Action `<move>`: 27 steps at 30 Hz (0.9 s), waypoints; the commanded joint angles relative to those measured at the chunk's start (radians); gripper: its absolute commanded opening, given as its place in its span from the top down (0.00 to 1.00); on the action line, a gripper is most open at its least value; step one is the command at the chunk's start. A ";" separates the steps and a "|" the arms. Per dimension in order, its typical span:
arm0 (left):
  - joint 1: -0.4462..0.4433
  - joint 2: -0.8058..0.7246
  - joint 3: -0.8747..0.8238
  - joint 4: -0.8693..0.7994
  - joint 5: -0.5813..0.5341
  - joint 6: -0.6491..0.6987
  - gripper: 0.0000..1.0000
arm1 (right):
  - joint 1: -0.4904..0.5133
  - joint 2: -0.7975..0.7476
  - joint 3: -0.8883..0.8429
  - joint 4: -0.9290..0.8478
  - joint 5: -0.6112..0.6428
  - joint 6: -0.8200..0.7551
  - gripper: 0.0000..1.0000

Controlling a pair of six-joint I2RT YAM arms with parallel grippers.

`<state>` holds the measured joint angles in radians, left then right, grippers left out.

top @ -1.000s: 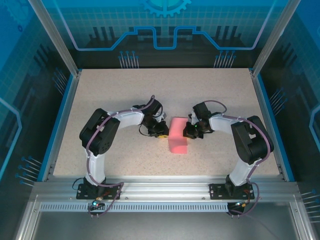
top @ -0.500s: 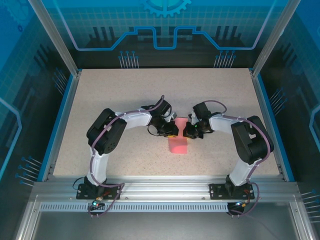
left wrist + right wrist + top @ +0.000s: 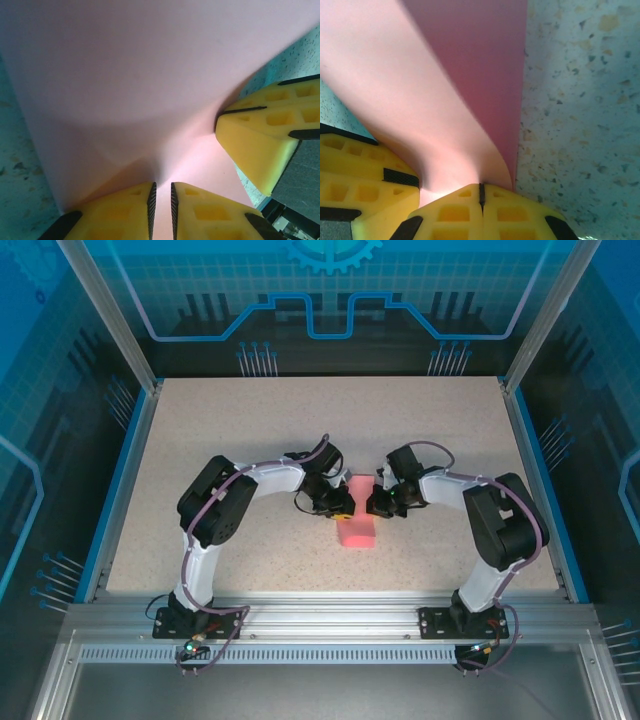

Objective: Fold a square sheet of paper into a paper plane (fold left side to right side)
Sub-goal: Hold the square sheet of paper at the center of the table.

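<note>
Just below the middle of the overhead frame, the sheet of paper point(image 3: 357, 531) lies on the table point(image 3: 250, 430) as a narrow pink strip. Its middle is under the two grippers, which meet over it from either side. In the left wrist view, the left gripper point(image 3: 163, 192) sits at the bottom edge of the frame with its yellow fingers nearly together and a layer of pink paper showing through the thin slit between them, so it does not look to be pinching the sheet. In the right wrist view, the right gripper point(image 3: 481, 189) is at the bottom centre with its fingers pressed tight, and the curling paper runs straight down into their tips, apparently nipped there. That same view shows a pale upper layer arching in a loose curve over a darker layer that lies flat on the table. The side-to-side fold therefore seems to be under way but not finished: the edges are close, yet the bend is rounded and no crease has been pressed in. No pointed nose or wings can be seen, so nearly all of the plane is left to fold.
</note>
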<state>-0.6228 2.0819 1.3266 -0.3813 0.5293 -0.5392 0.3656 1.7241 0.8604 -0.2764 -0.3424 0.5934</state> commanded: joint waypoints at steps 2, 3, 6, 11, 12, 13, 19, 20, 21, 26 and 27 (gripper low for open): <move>0.003 0.047 0.014 -0.071 -0.004 0.027 0.80 | -0.002 -0.036 -0.025 -0.020 0.010 -0.034 0.99; 0.003 0.048 0.015 -0.073 -0.006 0.027 0.80 | -0.004 -0.052 -0.018 -0.023 0.013 -0.039 0.99; 0.002 0.049 0.014 -0.077 -0.010 0.027 0.80 | -0.008 -0.098 -0.007 -0.023 0.017 -0.049 0.99; 0.003 0.047 0.014 -0.077 -0.012 0.027 0.80 | -0.009 -0.125 -0.007 0.026 -0.022 -0.038 0.99; 0.002 0.047 0.015 -0.077 -0.013 0.026 0.80 | -0.007 -0.118 -0.007 0.041 -0.031 -0.031 0.99; 0.003 0.047 0.015 -0.077 -0.012 0.027 0.80 | -0.007 -0.108 -0.004 0.048 -0.035 -0.026 0.99; 0.001 0.047 0.014 -0.077 -0.014 0.026 0.80 | 0.000 -0.024 0.052 0.078 -0.058 -0.019 0.99; 0.001 0.048 0.015 -0.077 -0.013 0.027 0.80 | 0.001 -0.010 0.061 0.082 -0.060 -0.020 0.99; 0.001 0.047 0.015 -0.077 -0.014 0.027 0.80 | 0.002 0.002 0.069 0.084 -0.061 -0.019 0.99; 0.001 0.048 0.015 -0.079 -0.013 0.028 0.80 | 0.006 0.062 0.099 0.084 -0.054 -0.019 0.99; 0.001 0.044 0.015 -0.079 -0.013 0.030 0.80 | 0.006 0.073 0.102 0.079 -0.050 -0.018 0.99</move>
<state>-0.6228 2.0892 1.3350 -0.3923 0.5323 -0.5388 0.3660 1.7660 0.9367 -0.2005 -0.3790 0.5690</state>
